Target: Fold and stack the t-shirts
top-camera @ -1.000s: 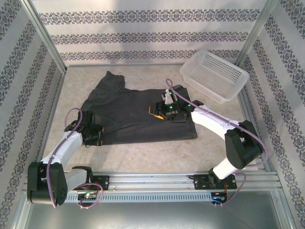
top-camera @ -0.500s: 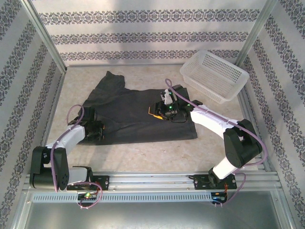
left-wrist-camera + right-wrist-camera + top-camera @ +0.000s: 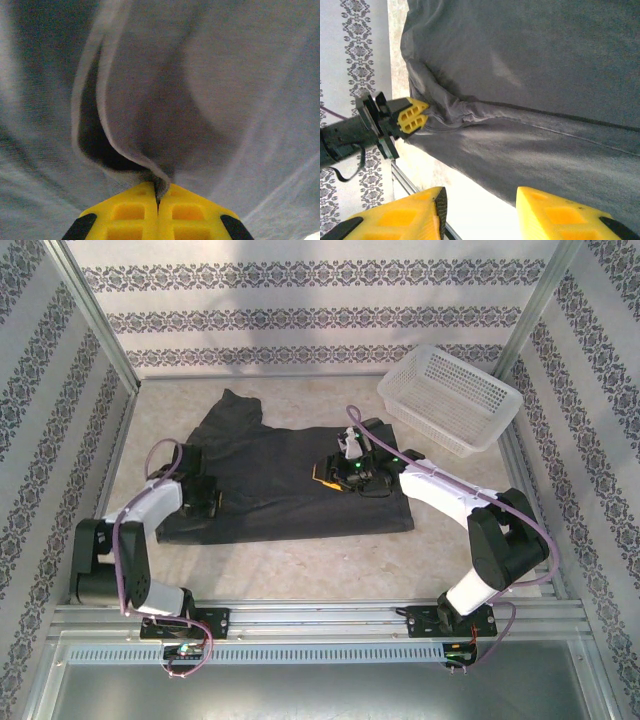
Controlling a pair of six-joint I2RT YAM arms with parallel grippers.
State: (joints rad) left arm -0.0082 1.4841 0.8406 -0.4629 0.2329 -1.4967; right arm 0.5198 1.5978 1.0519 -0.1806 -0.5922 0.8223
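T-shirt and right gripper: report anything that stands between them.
Nothing visible does. The right gripper hangs open above the dark grey t-shirt, with bare cloth in front of it. The left gripper is shut on a fold at the shirt's edge, off to the side; the white lattice basket sits at the far right.

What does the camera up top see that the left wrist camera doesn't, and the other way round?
Top camera: the whole dark charcoal-grey cloth t-shirt spread out on the speckled beige table, and a white plastic lattice basket at the far right corner. Left wrist camera: up close, the yellow left pincer squeezed shut on a raised fold of the cloth. Both: the t-shirt, with the left pincer at its edge.
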